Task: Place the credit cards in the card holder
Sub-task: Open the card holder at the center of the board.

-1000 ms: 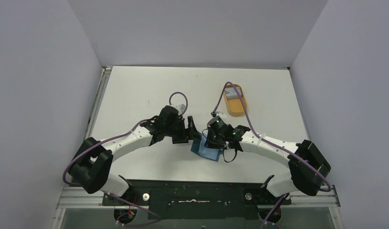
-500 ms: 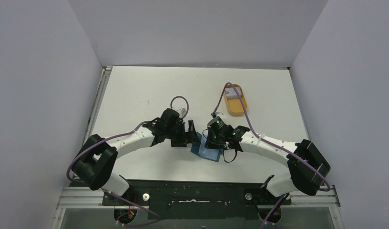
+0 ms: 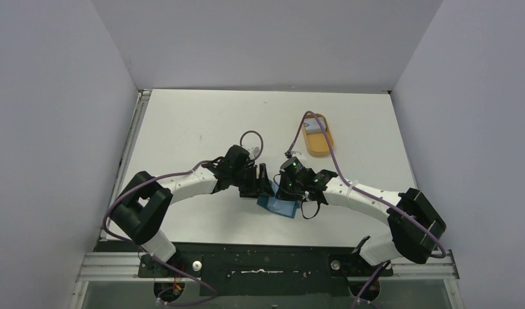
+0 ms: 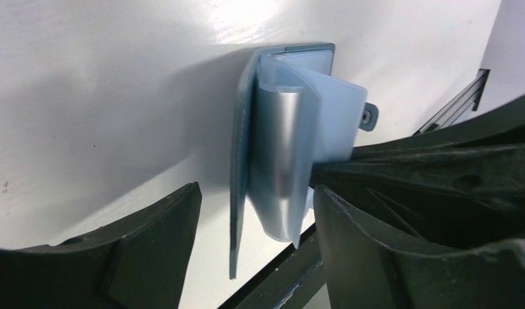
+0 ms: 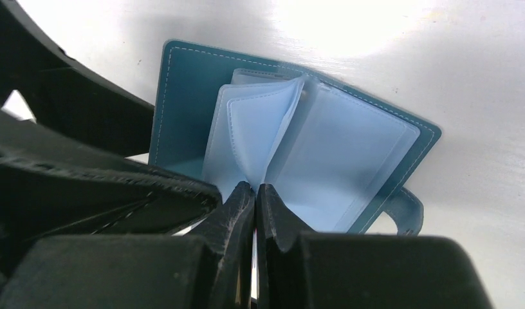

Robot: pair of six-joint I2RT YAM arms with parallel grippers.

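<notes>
Teal-blue folding card holder is kept open by a clear sleeve pinched in the right hand; the left hand is spread astride it.

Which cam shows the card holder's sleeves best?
Right wrist: the card holder lies open toward it, clear sleeves fanned, snap tab visible. Left wrist sees it nearly edge-on; top external gives only a small, partly hidden blue patch.

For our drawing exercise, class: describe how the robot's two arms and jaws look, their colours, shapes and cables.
The left arm and right arm have smooth white links between bulky black joint housings. A thin purple cable loops along each. The jaws are matte black, wedge-shaped and grainy. Green lights dot the right wrist.
</notes>
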